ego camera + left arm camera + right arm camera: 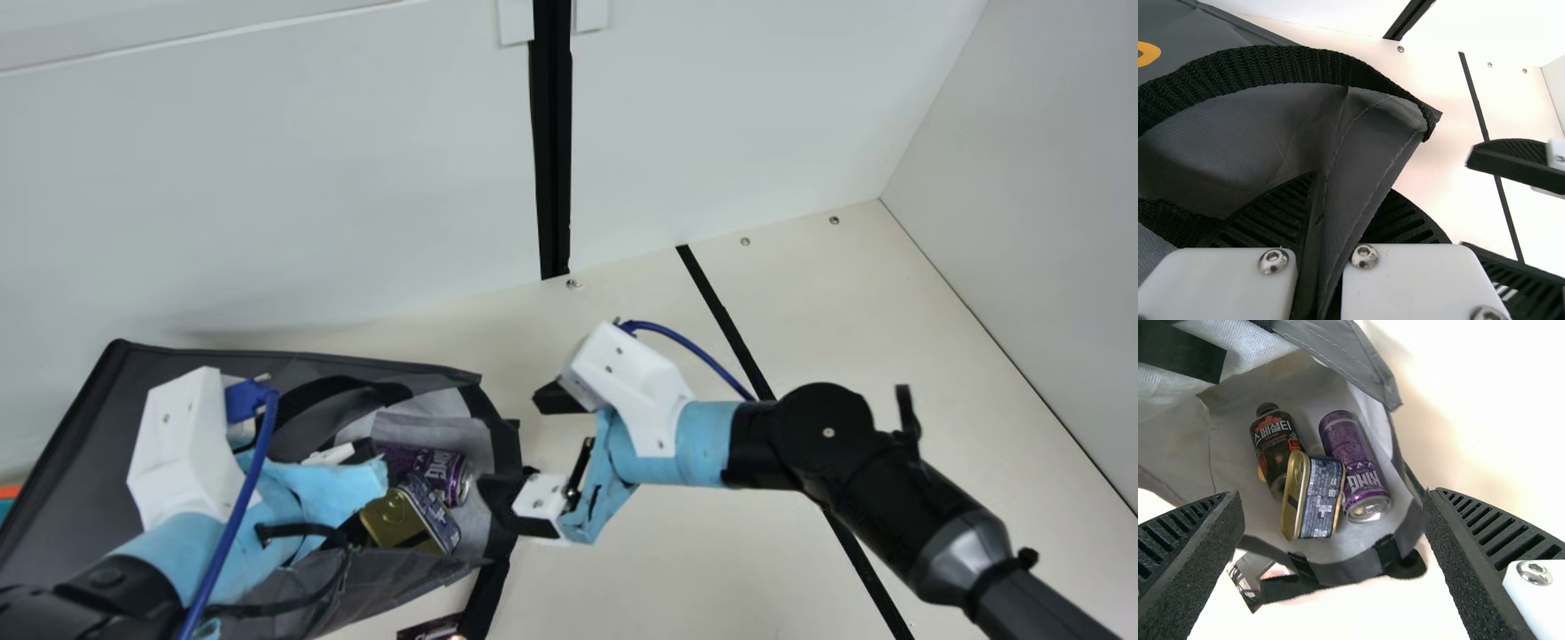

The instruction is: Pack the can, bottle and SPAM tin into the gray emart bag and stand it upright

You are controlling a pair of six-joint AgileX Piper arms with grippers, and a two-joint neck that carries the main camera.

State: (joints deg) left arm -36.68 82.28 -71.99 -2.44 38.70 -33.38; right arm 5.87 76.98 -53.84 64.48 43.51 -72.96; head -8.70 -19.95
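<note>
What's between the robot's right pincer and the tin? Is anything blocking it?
Nothing visible blocks it. The tin lies inside the bag, and the bag's open mouth faces the right pincer. The can and bottle lie beside or behind the tin, not in front.

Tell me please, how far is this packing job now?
Packing looks done: the can, bottle and SPAM tin lie inside the gray bag. In hand: the left claw pinches a fold of the bag; the right claw is open near its mouth. Left to do: standing the bag upright, it lies sideways.
</note>
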